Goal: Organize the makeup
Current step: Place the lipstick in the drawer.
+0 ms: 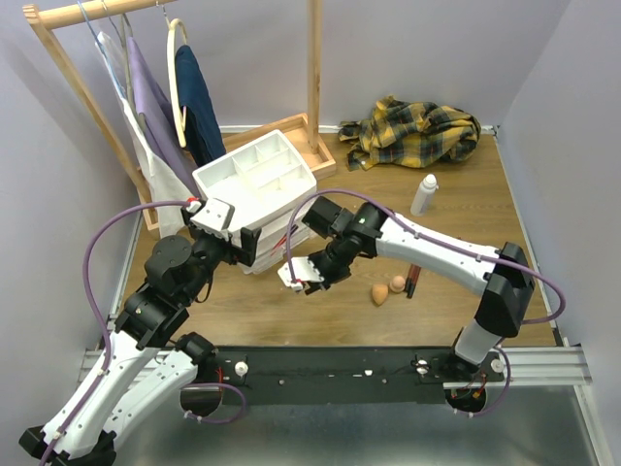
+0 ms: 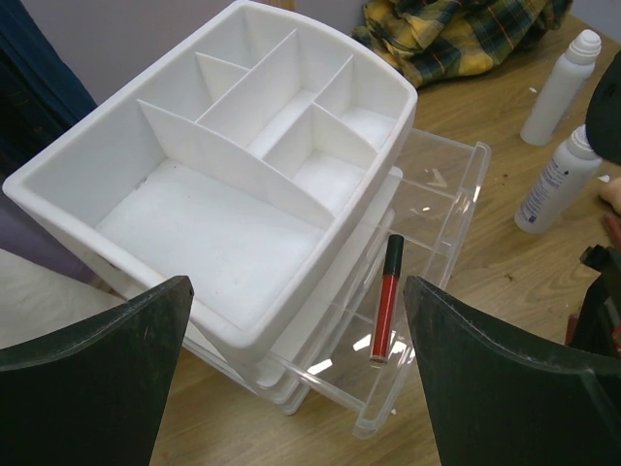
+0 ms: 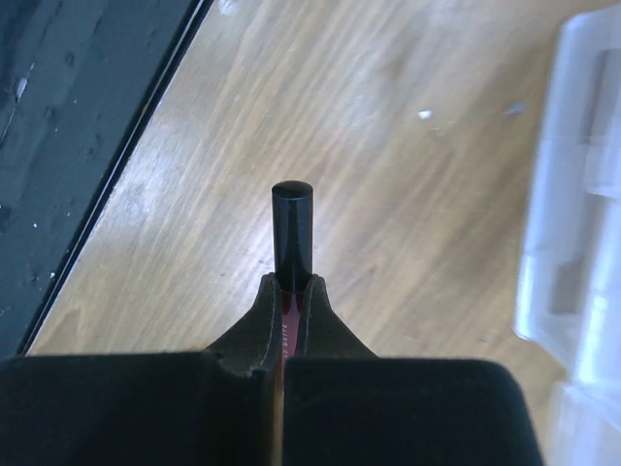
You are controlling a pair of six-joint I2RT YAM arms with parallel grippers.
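Two sticks accounted for so far, judging by the layout; most of the makeup out on the wooden table [image 1: 485,204].

Largest first: white drawer unit [image 1: 257,180] at 11 o'clock from table centre. Rigid moulded plastic, matte, top tray split by thin upright dividers.

Beneath the tray, a clear drawer [image 2: 427,223], glossy and thin-walled, pulled out toward 4 o'clock in the left wrist view. On its floor one red stick [image 2: 386,299], slim, cylindrical, black-capped, lying flat.

Spread wide and holding nothing, left gripper [image 2: 296,291], facing the unit.

Pinched tight at 7 o'clock from centre, right gripper [image 3: 291,286], clamped on a second stick [image 3: 291,218]. Smooth round black cap jutting past the tips toward 12 in its own camera, red barrel between the pads, clear drawer off at 3 o'clock.

Step in hand, apparently: carrying this stick to the open drawer. Next, probably: swing over the drawer, lower, line up parallel to the stick already there, then release gently, being round and apt to roll.

Upright at 2 o'clock, near bottle [image 2: 553,180] and far bottle [image 2: 568,87]: white, hard, round-capped.

At 4 o'clock, loose sticks [image 1: 412,280] and peach sponges [image 1: 380,293], egg-shaped, soft-looking.
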